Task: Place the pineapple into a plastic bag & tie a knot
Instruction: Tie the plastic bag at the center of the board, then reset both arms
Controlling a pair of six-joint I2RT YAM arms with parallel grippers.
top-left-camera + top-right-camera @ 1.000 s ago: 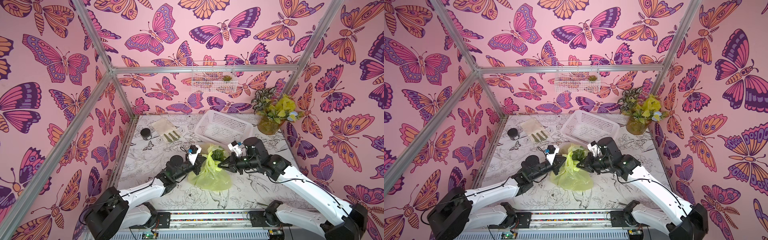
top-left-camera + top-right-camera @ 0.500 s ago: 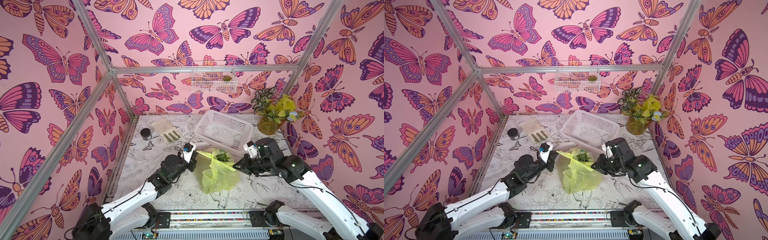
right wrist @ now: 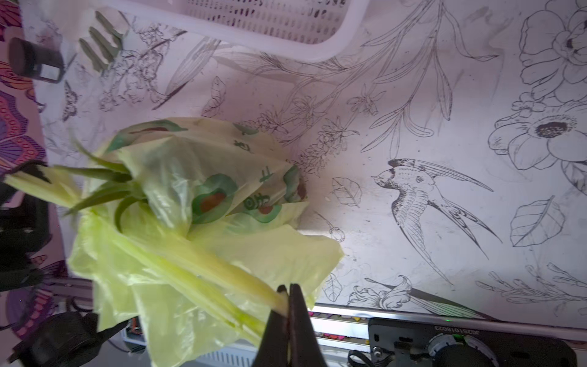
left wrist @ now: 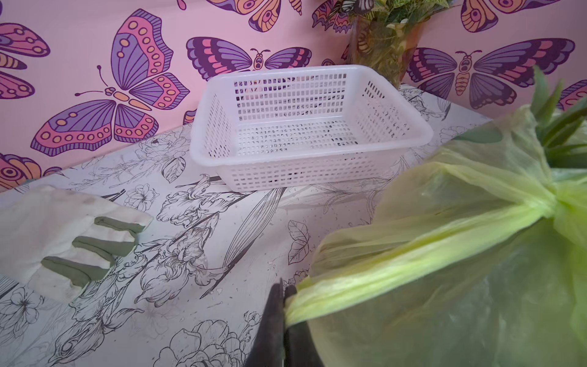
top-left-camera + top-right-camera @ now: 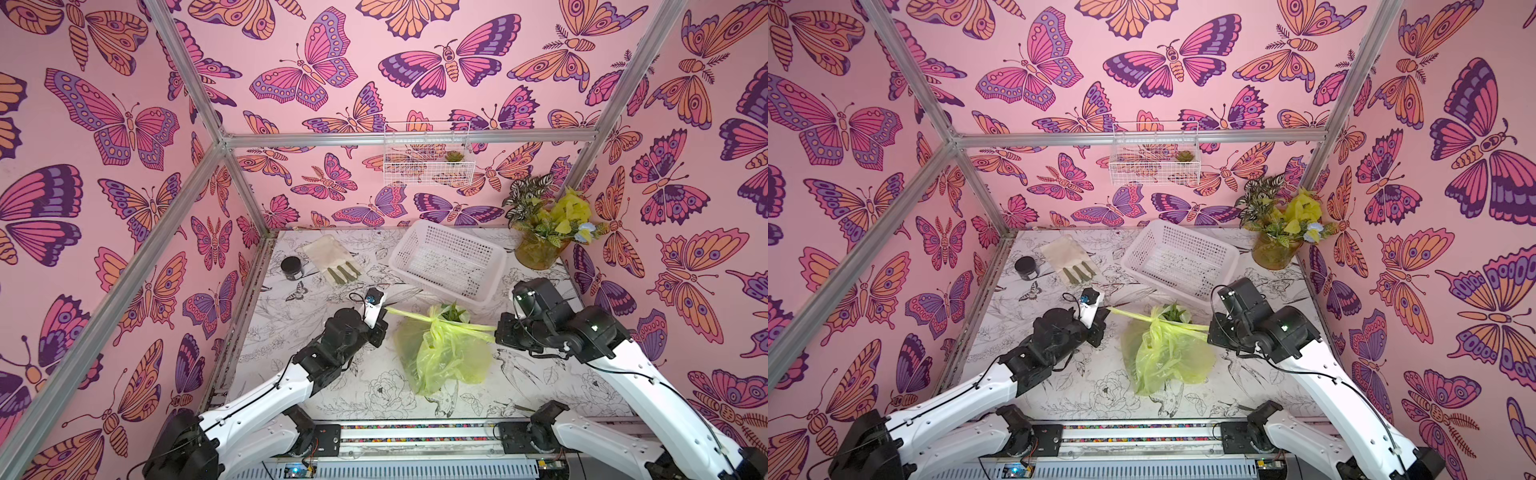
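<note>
The yellow-green plastic bag (image 5: 440, 357) lies mid-table in both top views, avocado prints showing in the right wrist view (image 3: 209, 200). The pineapple is inside; only its green crown (image 5: 454, 312) pokes out at the mouth. The two handles cross in a tight knot (image 5: 433, 322) beside the crown. My left gripper (image 5: 385, 311) is shut on one handle (image 4: 413, 254), stretched taut to the left. The right gripper (image 5: 496, 330) is shut on the other handle (image 3: 222, 279), taut to the right. Both pairs of jaws pinch thin plastic strips (image 4: 283, 290) (image 3: 288, 290).
A white perforated basket (image 5: 500, 266) stands just behind the bag. A white and green glove (image 5: 332, 257) and a black jar (image 5: 292, 266) lie at the back left. A vase of plants (image 5: 540, 245) fills the back right corner. A wire shelf (image 5: 426, 162) hangs on the back wall.
Both grippers started close together over the bag's mouth and have drawn apart, left going left and right going right. The handles are now stretched taut and the knot has pulled tight.
</note>
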